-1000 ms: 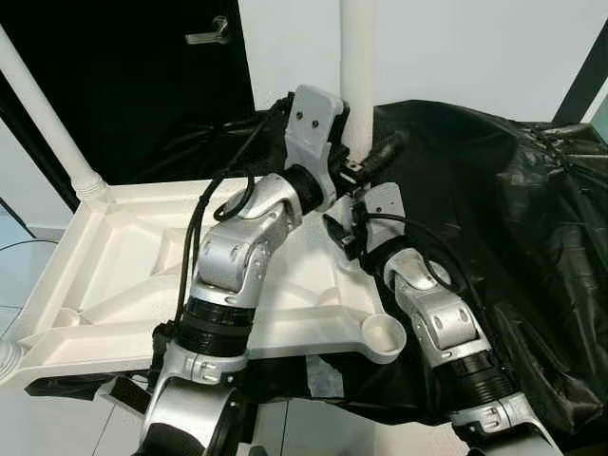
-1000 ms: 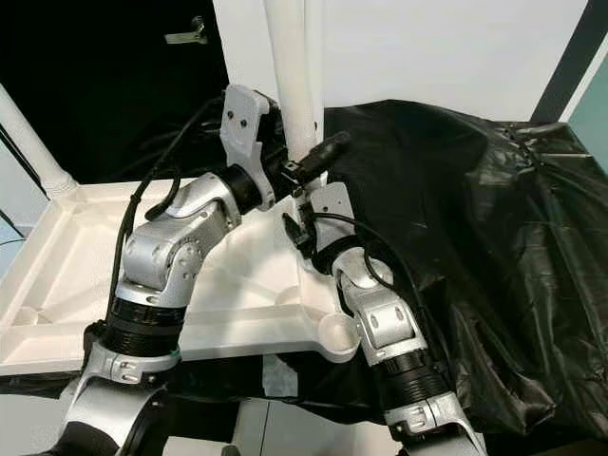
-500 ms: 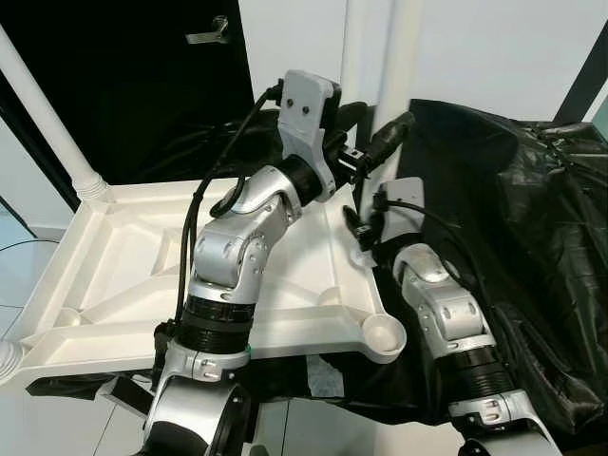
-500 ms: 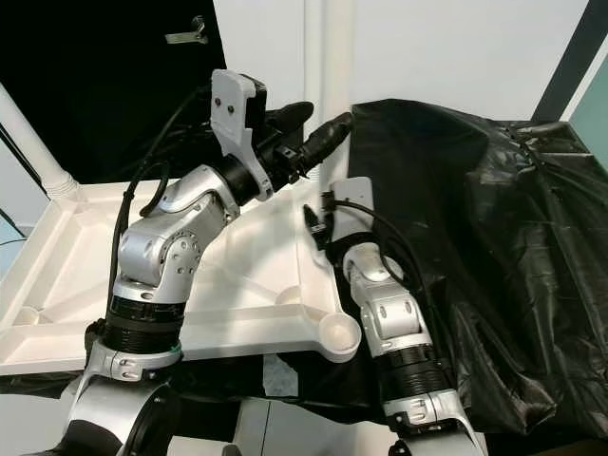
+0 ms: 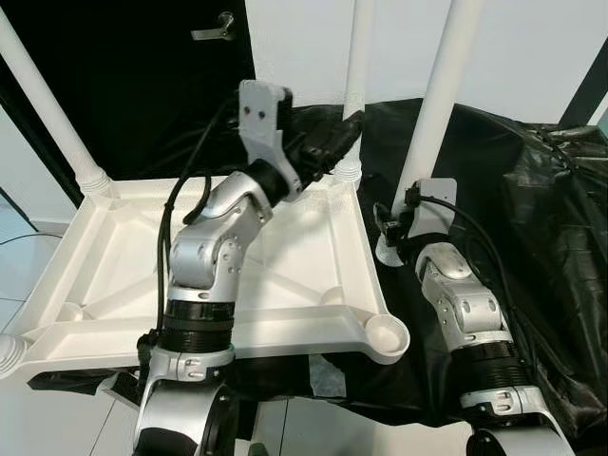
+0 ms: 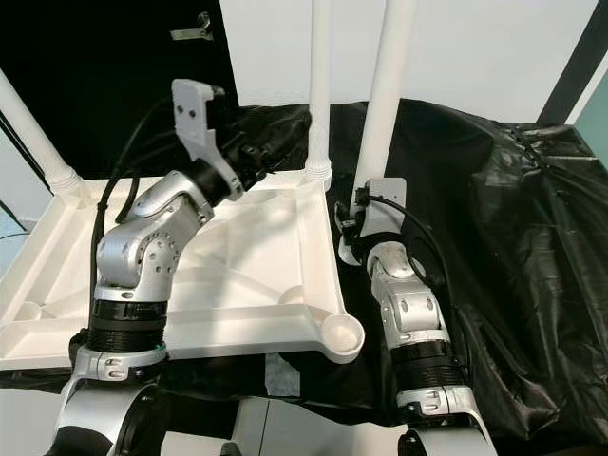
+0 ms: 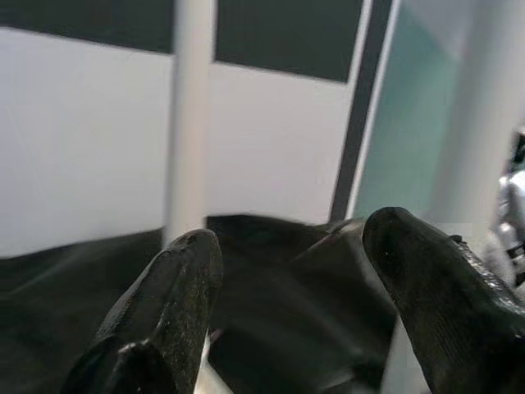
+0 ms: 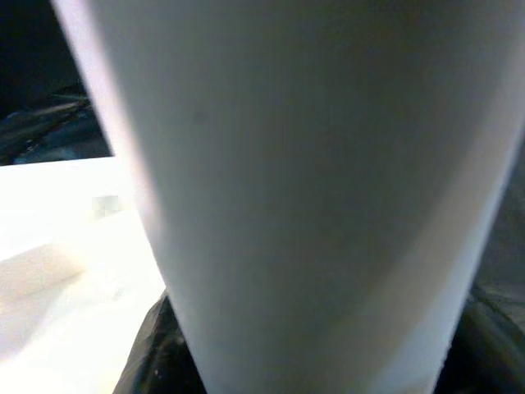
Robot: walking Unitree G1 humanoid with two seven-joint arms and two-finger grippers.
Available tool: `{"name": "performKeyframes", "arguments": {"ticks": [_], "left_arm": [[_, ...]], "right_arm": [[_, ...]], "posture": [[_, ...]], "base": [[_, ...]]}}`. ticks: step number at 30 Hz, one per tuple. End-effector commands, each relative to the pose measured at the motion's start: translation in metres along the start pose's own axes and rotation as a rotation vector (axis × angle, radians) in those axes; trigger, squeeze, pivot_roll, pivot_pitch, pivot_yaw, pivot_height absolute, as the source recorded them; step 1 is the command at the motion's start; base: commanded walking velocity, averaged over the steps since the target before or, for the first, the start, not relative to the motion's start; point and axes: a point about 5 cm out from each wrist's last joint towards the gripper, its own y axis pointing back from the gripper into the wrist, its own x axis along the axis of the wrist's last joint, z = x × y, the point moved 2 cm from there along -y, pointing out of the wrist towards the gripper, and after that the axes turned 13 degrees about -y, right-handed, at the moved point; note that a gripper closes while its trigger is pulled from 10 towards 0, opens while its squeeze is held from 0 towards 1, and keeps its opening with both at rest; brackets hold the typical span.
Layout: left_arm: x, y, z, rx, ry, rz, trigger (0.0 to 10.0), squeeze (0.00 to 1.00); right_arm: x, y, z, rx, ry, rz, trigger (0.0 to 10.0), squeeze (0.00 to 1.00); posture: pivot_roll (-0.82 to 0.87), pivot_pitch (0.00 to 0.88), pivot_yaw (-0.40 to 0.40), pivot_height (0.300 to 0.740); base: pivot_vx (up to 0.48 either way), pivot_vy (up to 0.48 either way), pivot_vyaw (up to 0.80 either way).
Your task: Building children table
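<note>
White wall and a dark doorway behind, black sheet (image 5: 532,237) draped under everything. Left claw (image 5: 334,144) first: its two black fingers (image 7: 172,304) are spread wide with nothing between them, hanging at the tabletop's far right corner just beside the leg (image 5: 358,85) standing in that corner socket. A second ago that claw was bunched up against a leg alongside the right arm; now it has backed off and that leg is out at the right claw. The far right corner one looks seated.

Right claw (image 5: 399,223) now: it's pressed against the base of a loose leg (image 5: 442,104), which has swung out past the tabletop's right edge, its foot down on the black sheet. Whether those fingers are clamped on it, I can't tell; the wrist camera sees just white tube.

Upturned tabletop (image 5: 228,313) lies flat; another leg (image 5: 47,104) rises at its far left corner. Near right socket (image 5: 385,334) sits open. My guess, that's where the loose one is headed.
</note>
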Motion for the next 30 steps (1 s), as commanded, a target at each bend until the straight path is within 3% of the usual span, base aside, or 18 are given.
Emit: {"name": "performKeyframes", "arguments": {"ticks": [1, 9, 10, 16, 23, 26, 28, 30], "left_arm": [[-0.008, 0.003, -0.011, 0.136, -0.005, -0.049, 10.0, 0.00], [-0.037, 0.019, -0.015, 0.191, -0.059, -0.128, 10.0, 0.00], [-0.048, 0.026, -0.012, 0.169, -0.082, -0.150, 10.0, 0.00], [-0.060, 0.036, -0.007, 0.120, -0.090, -0.175, 10.0, 0.00], [-0.065, 0.053, 0.007, 0.001, -0.149, -0.182, 10.0, 0.00], [-0.069, 0.072, 0.018, -0.130, -0.231, -0.193, 10.0, 0.00], [-0.069, 0.072, 0.018, -0.130, -0.231, -0.193, 10.0, 0.00], [-0.072, 0.088, 0.028, -0.251, -0.257, -0.212, 10.0, 0.00]], "right_arm": [[0.006, -0.001, 0.001, -0.007, 0.004, 0.032, 10.0, 0.00], [0.008, 0.005, 0.004, 0.009, 0.064, 0.071, 10.0, 0.00], [0.013, 0.005, 0.005, 0.010, 0.068, 0.096, 10.0, 0.00], [0.016, 0.005, 0.007, 0.005, 0.071, 0.114, 10.0, 0.00], [0.019, 0.006, 0.008, -0.005, 0.104, 0.142, 10.0, 0.00], [0.020, 0.004, 0.006, 0.008, 0.100, 0.151, 10.0, 0.00], [0.020, 0.004, 0.006, 0.008, 0.100, 0.151, 10.0, 0.00], [0.021, 0.004, 0.004, 0.015, 0.103, 0.156, 10.0, 0.00]], "posture": [[0.09, 0.000, -0.005, 0.740], [0.09, 0.000, -0.017, 0.740], [0.08, 0.000, -0.020, 0.740], [0.08, 0.000, -0.022, 0.740], [0.09, 0.000, -0.032, 0.740], [0.09, 0.000, -0.035, 0.740], [0.09, 0.000, -0.035, 0.740], [0.09, 0.000, -0.030, 0.740]], "base": [[0.000, 0.000, 0.00], [0.000, 0.000, 0.00], [0.000, 0.000, 0.00], [0.000, 0.000, 0.00], [0.000, 0.000, 0.00], [0.000, 0.000, 0.00], [0.000, 0.000, 0.00], [0.000, 0.000, 0.00]]}}
